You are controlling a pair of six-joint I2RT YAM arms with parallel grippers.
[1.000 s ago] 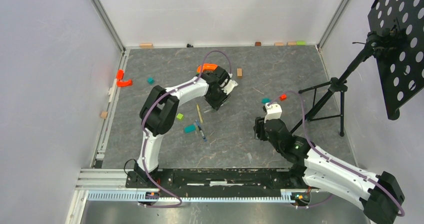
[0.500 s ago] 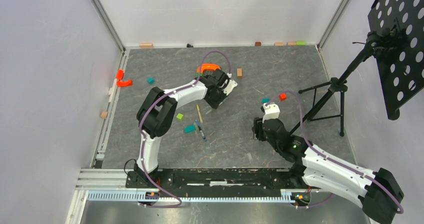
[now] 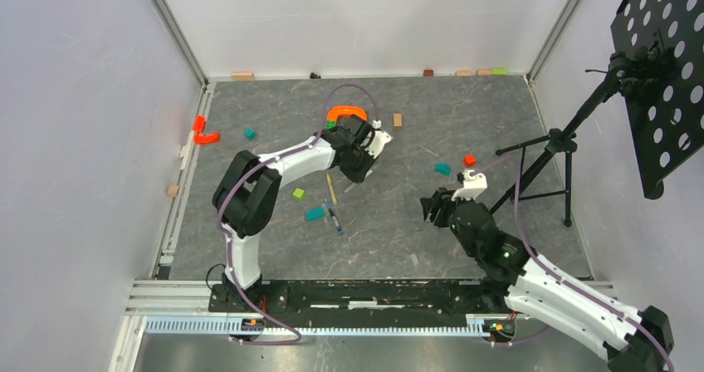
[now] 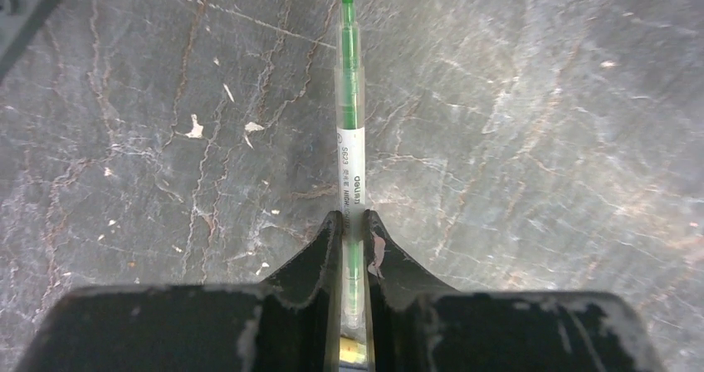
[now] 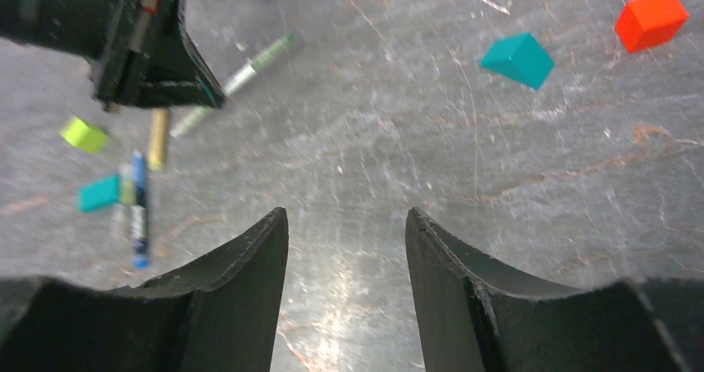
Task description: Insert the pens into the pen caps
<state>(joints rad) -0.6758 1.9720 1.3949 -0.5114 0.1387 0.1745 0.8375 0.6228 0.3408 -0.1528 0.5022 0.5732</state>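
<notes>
The pale green pen is the one in hand: my left fingers are clamped narrow on its lower barrel, and it sticks straight out of them toward the top of the left wrist view, low over the bench; whether its tip touches the stone I cannot tell. I judge this to be the pick-up step for the first of the pens, with no capping done yet. The next move, as I see it, calls for lifting the pen clear without letting it twist, then lining it up dead straight with a cap held steady. I cannot pick out any loose cap for certain, so finding one comes first. My right fingers are spread wide and hold nothing, hanging over bare stone right of centre in the overhead view. I count four pens: the green one, the tan-yellow pen just left of my left fingers, the blue pen below it, and another pale green one right beside the blue. Around them are three teal blocks, one lime block, one red cube and two orange curved pieces.
</notes>
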